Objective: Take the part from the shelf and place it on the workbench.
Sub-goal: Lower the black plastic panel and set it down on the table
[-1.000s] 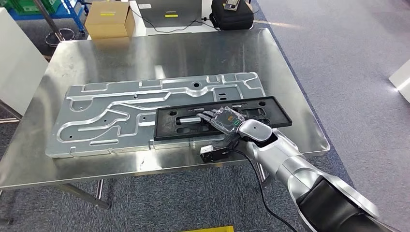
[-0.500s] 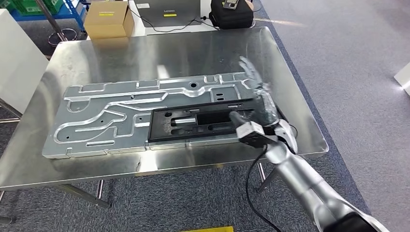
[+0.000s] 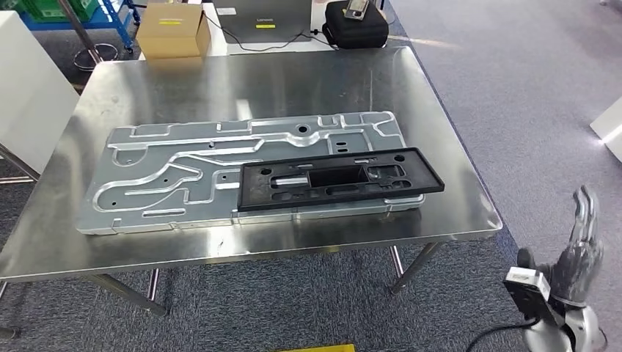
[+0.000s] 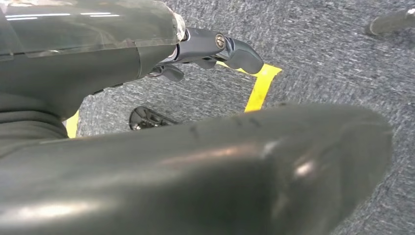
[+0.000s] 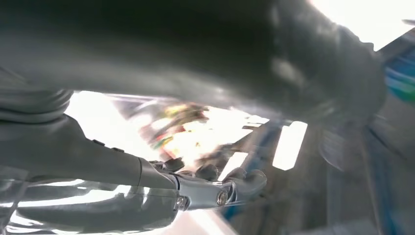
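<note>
From the head view, the long black rectangular plastic frame part (image 3: 342, 178) lay flat on the large grey cast-metal plate with raised channels (image 3: 183, 176), along that plate's near edge and toward its right end, its right tip reaching just past the plate's end. The plate rested across the middle of the shiny stainless-steel workbench (image 3: 110, 81), with bare steel around it on all sides. The right hand (image 3: 576, 260) hung well off the workbench, beyond its near right corner and over the carpet, with fingers spread upward and nothing in it.

The right wrist view was motion-blurred; it showed that hand's silver-grey fingers (image 5: 235, 183) extended against bright ceiling lights, gripping nothing. The left wrist view looked down at blue-grey carpet (image 4: 318, 54) crossed by a yellow tape line (image 4: 259, 90), and showed the left hand (image 4: 195, 49) with its dark fingers loosely apart, holding nothing.

Beyond the workbench's far edge, the head view took in a brown cardboard box (image 3: 174, 29), a grey laptop (image 3: 264, 15) and a black zipped case (image 3: 356, 23). A white panel (image 3: 29, 95) stood by the workbench's left side, and blue shelving with green crates (image 3: 44, 11) sat at the far left.
</note>
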You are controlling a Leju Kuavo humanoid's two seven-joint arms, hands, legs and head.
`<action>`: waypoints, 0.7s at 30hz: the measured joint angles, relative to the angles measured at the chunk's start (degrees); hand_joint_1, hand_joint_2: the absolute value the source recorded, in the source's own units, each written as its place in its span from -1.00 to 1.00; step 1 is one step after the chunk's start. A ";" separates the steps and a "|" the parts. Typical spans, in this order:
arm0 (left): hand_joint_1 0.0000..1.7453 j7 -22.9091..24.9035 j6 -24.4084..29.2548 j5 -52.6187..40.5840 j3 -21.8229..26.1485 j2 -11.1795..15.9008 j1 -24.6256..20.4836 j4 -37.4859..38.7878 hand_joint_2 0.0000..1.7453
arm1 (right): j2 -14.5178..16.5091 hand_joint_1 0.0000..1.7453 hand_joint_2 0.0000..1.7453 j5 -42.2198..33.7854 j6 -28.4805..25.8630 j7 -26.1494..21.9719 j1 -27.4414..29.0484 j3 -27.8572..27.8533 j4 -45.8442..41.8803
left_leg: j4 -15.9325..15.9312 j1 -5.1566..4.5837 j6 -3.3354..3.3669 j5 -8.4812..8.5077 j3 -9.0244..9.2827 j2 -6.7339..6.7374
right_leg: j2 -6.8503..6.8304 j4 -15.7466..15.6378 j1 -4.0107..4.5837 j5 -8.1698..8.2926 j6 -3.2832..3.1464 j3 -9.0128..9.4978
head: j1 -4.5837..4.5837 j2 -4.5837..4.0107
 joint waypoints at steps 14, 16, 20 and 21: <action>-1.00 -0.67 -1.21 -2.19 -0.03 -1.69 0.71 0.01 -1.00 | 8.53 -1.00 -1.00 25.94 5.07 14.74 1.22 -26.96 50.61 | 0.51 -0.55 -1.13 5.01 -5.13 0.25 | 0.58 -1.98 0.12 -5.06 -0.95 7.65 | -0.22 0.00; -1.00 -0.67 -1.30 -2.39 -0.04 -1.82 0.84 0.02 -1.00 | 9.35 -1.00 -1.00 28.82 10.68 21.75 0.51 -27.28 55.15 | 1.99 -0.35 -1.72 2.86 -5.87 0.24 | 0.38 -2.29 0.04 -3.98 -1.97 6.76 | -0.26 0.00; -1.00 -0.64 -1.79 -3.42 -0.05 -2.26 1.04 0.04 -1.00 | 11.32 -1.00 -1.00 30.29 23.98 32.08 -0.57 -27.46 60.81 | 14.30 -0.23 -2.02 -7.41 -8.45 0.23 | 0.20 -2.17 0.41 -1.36 -3.07 3.44 | -0.41 0.00; -1.00 -0.57 -1.88 -3.70 -0.07 -2.28 1.03 0.04 -1.00 | 11.76 -1.00 -1.00 30.23 26.40 33.33 -0.79 -27.57 61.70 | 16.23 -0.26 -1.93 -7.50 -8.09 0.23 | 0.20 -2.02 0.56 -0.72 -3.12 2.46 | -0.41 0.00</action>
